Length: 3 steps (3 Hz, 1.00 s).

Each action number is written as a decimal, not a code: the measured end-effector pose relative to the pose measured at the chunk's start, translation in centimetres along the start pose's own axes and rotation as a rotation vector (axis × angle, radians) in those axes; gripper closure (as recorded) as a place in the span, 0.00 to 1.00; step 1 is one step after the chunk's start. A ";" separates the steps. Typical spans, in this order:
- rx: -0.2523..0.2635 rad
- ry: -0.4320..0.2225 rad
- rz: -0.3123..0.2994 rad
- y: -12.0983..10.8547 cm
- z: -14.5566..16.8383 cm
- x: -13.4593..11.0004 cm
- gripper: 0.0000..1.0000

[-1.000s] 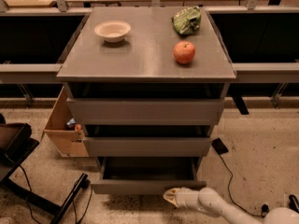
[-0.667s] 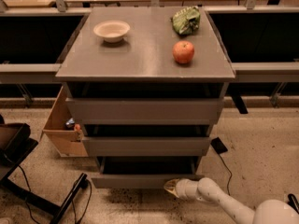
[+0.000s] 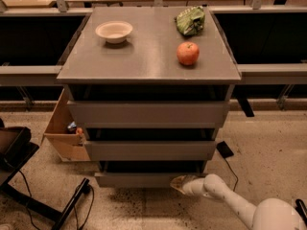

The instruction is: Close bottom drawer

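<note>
The bottom drawer (image 3: 136, 178) is the narrowest grey front at the foot of the cabinet, with only a thin dark gap above it. My gripper (image 3: 178, 184) is at the end of the white arm that comes in from the lower right. It rests against the right end of the drawer's front panel. Above it are the mid-width drawer (image 3: 149, 150) and the widest drawer (image 3: 147, 113).
On the cabinet top (image 3: 144, 63) stand a white bowl (image 3: 114, 31), a red apple (image 3: 188, 53) and a green bag (image 3: 190, 20). A cardboard box (image 3: 64, 133) stands left of the cabinet. A black chair base (image 3: 29, 186) lies lower left. A cable (image 3: 229, 164) runs on the floor at right.
The bottom drawer has slid back into the cabinet, from well pulled out to nearly flush. My gripper moved with it toward the cabinet.
</note>
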State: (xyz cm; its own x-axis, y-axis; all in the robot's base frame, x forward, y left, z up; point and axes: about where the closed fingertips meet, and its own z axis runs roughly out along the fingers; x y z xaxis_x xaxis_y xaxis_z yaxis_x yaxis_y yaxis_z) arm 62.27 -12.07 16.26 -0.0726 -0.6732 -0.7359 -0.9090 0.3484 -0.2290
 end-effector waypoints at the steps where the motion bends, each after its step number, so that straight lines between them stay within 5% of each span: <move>1: 0.000 0.000 0.000 0.0 0.0 0.0 0.85; 3: 0.000 0.000 0.000 0.0 0.0 0.0 0.38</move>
State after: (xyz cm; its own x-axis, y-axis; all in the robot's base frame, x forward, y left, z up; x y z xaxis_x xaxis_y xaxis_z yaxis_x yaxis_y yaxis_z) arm 62.26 -12.06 16.25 -0.0726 -0.6732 -0.7359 -0.9090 0.3482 -0.2289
